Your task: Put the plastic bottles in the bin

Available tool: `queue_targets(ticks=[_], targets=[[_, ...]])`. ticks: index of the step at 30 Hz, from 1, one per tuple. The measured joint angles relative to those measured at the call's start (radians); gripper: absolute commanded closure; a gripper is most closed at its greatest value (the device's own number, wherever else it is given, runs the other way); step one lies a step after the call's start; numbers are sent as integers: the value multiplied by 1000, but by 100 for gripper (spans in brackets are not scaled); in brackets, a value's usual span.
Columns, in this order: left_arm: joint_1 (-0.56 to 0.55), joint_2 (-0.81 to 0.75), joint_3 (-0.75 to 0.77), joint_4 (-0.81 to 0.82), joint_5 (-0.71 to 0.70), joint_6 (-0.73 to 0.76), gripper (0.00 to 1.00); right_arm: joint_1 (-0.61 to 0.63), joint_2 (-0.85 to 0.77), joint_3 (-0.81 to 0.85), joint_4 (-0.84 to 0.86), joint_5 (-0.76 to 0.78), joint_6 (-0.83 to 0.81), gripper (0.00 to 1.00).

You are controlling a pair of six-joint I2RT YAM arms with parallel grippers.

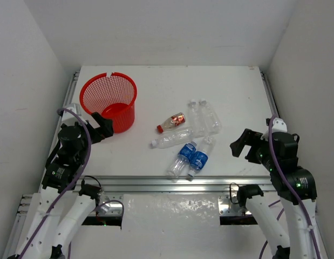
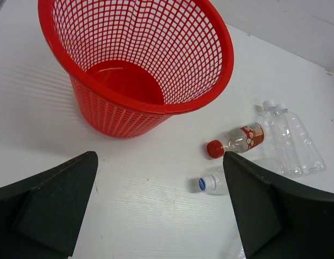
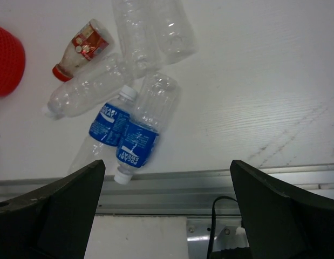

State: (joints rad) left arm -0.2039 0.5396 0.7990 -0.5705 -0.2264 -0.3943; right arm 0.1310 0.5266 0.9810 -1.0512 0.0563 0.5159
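The red mesh bin [image 1: 108, 100] stands upright and empty at the back left; it fills the top of the left wrist view [image 2: 118, 113]. Six clear bottles lie in a cluster mid-table: one with red cap and label [image 1: 171, 122], one plain lying crosswise [image 1: 171, 138], two plain side by side [image 1: 203, 117], and two blue-labelled [image 1: 189, 157] nearest the front edge. My left gripper [image 1: 104, 127] is open and empty just in front of the bin [image 2: 158, 178]. My right gripper [image 1: 239, 143] is open and empty, right of the bottles [image 3: 167, 167].
An aluminium rail [image 1: 172, 183] runs along the table's front edge, with a black cable [image 3: 218, 216] below it. White walls enclose the table on the left, right and back. The blue-labelled bottles [image 3: 126, 132] lie close to the rail.
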Motion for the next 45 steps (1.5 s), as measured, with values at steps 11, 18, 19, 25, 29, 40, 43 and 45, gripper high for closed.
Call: queue_targets(ticks=[11, 18, 19, 25, 29, 40, 43, 45], targets=[[0, 20, 0, 6, 14, 0, 0, 38, 145, -275, 326, -297, 252, 1], [0, 57, 0, 6, 30, 0, 0, 421, 426, -373, 459, -55, 463, 1], [0, 58, 0, 6, 31, 0, 0, 444, 451, -384, 489, -30, 484, 2], [0, 59, 0, 7, 42, 2, 0, 500, 582, -458, 598, 98, 569, 13], [0, 59, 0, 8, 55, 5, 0, 500, 625, -515, 666, 153, 592, 26], [0, -11, 0, 49, 321, 3, 1, 501, 299, -640, 657, 210, 512, 81], [-1, 8, 2, 112, 509, -27, 0, 503, 101, -620, 648, 154, 409, 81], [-9, 52, 1, 171, 629, -62, 0, 503, 28, -592, 690, 48, 317, 81]])
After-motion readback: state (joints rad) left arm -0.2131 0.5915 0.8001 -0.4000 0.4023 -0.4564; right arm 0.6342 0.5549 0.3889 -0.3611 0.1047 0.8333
